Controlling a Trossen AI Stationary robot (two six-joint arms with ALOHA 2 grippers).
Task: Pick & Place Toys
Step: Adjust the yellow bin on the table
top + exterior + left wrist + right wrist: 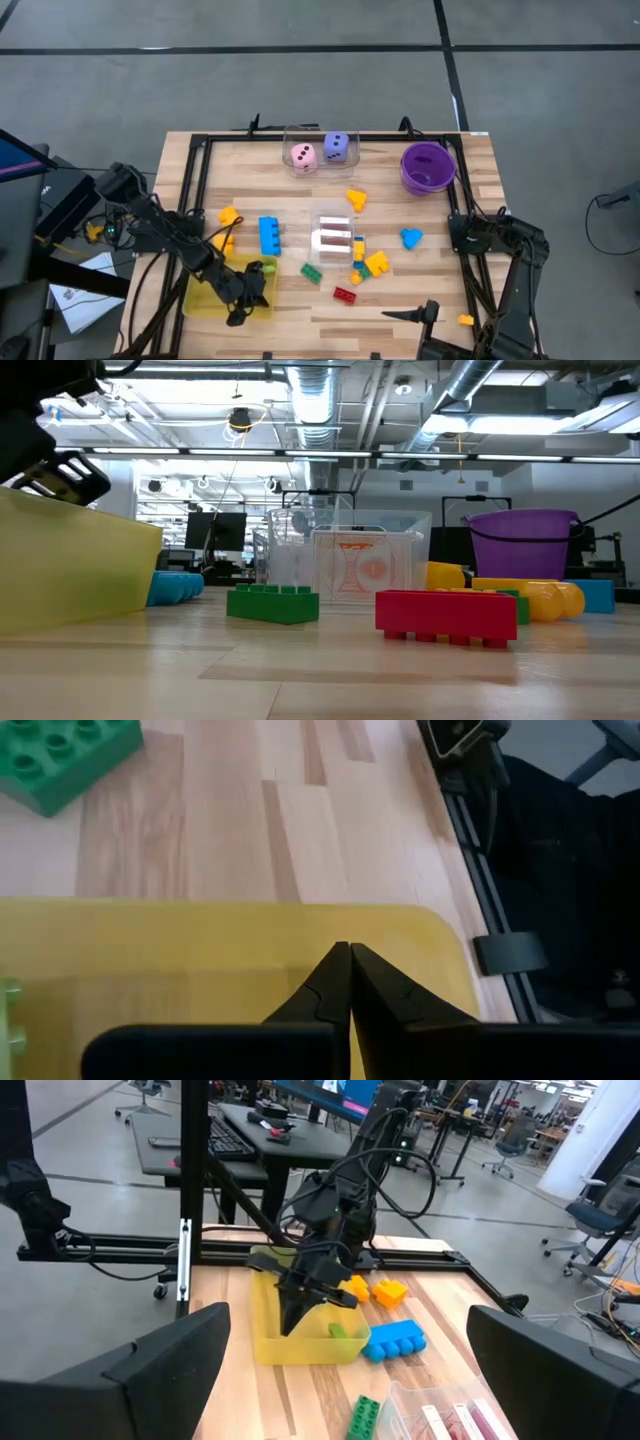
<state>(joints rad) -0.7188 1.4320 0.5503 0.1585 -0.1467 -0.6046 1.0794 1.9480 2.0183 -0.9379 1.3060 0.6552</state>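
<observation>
Left gripper [243, 300]: lower left of the high view, over the yellow tray [205, 300]; fingers [345, 985] pressed together with nothing between them, tips inside the tray's far edge in the left wrist view

Right gripper [428, 312]: bottom edge of the high view, right of centre, near the table's front rail; jaws spread wide, empty, both fingers [165, 1355] framing the right wrist view

Toys: scattered across the middle of the wooden table [400, 305]
- Blue brick [269, 235]: centre left, just above the tray
- Green brick [311, 271]: centre, right of the tray
- Red brick [345, 294]: lower centre, near the green brick
- Yellow shape [356, 198]: upper centre
- Blue shape [411, 238]: right of centre
- Pink die [303, 155] and purple die [337, 147]: side by side in a clear box [290, 140] at the top centre
- Light green piece [338, 1330]: inside the tray, visible in the right wrist view

Purple bowl [428, 168]: upper right of the table

Second clear box [333, 236]: centre, holding small cards
</observation>
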